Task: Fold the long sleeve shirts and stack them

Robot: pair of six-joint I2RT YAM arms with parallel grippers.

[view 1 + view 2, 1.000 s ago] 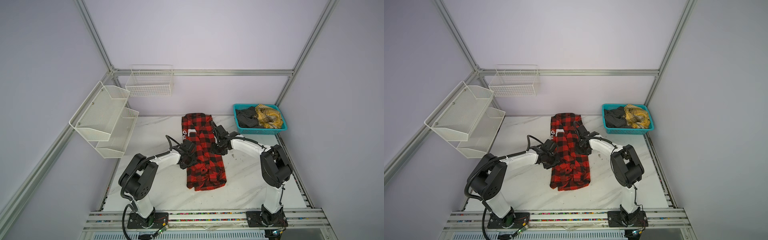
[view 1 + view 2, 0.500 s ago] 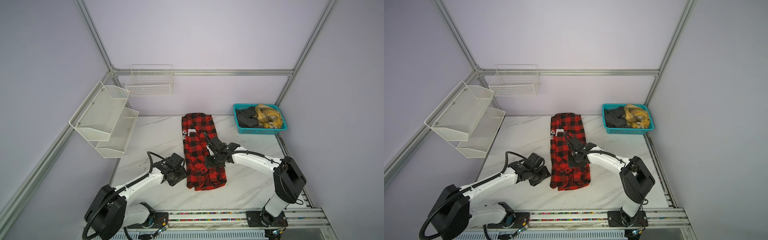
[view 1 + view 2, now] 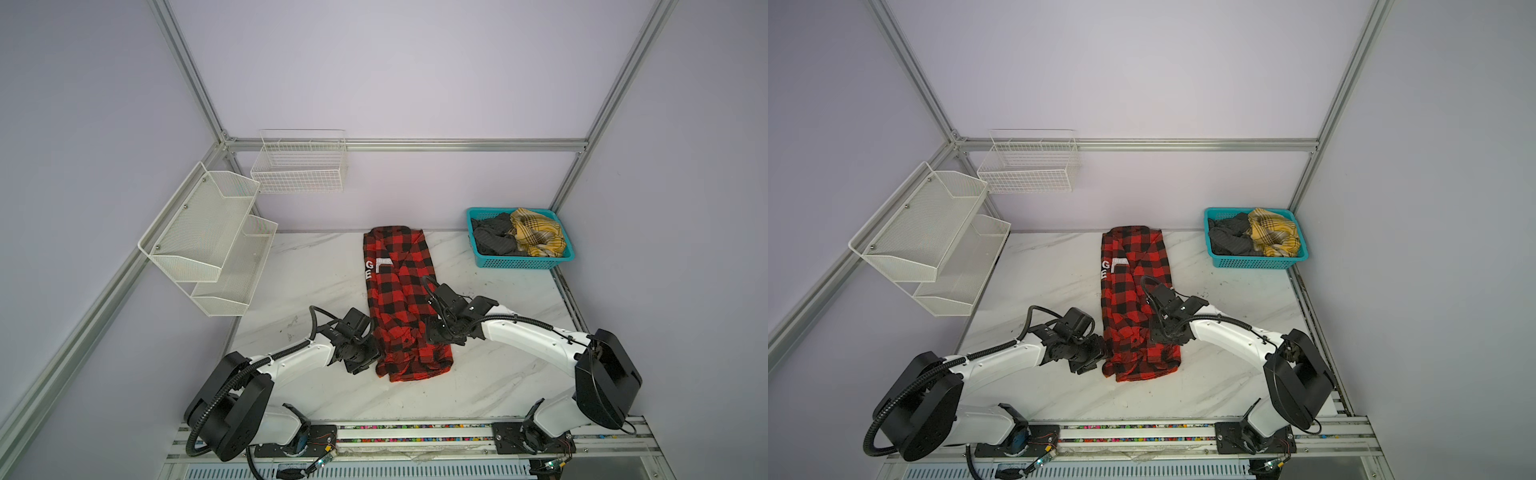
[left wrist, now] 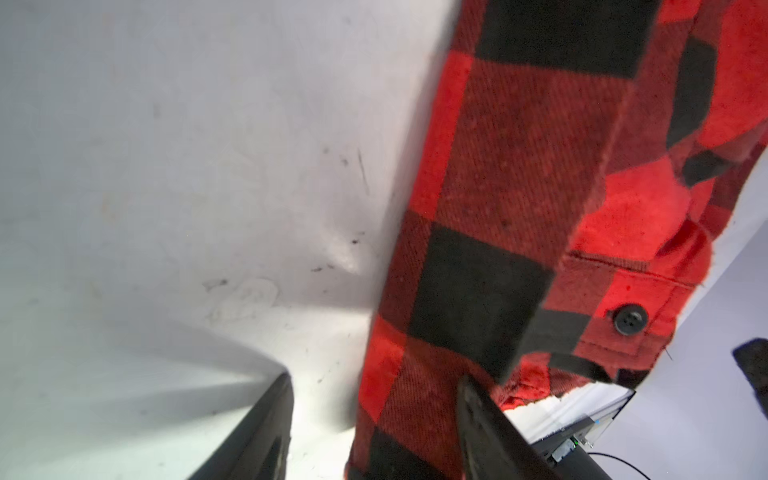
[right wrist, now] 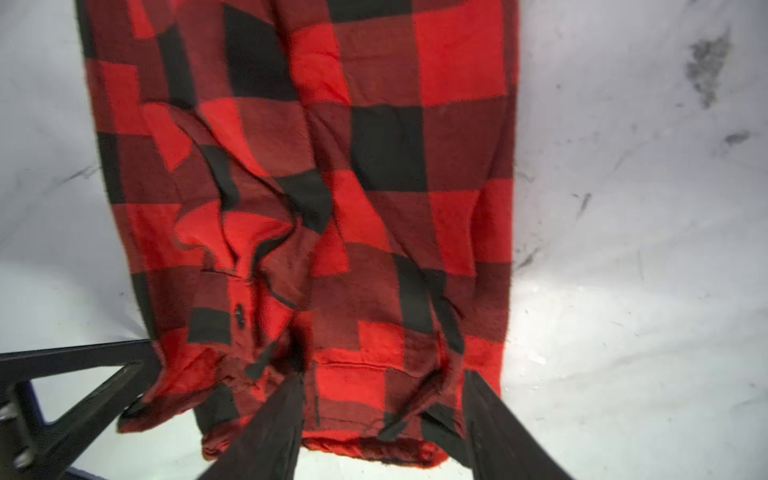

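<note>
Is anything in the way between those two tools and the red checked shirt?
Nothing visible is. The left tool and the right tool are both open, the left at the edge of the red checked shirt and the right above it, low over the table.

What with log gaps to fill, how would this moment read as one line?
shirt: folded narrow, flat on table | left claw: open at edge | right claw: open over hem

teal basket [image 3: 519, 263], white mesh shelf [image 3: 199, 232]
</note>
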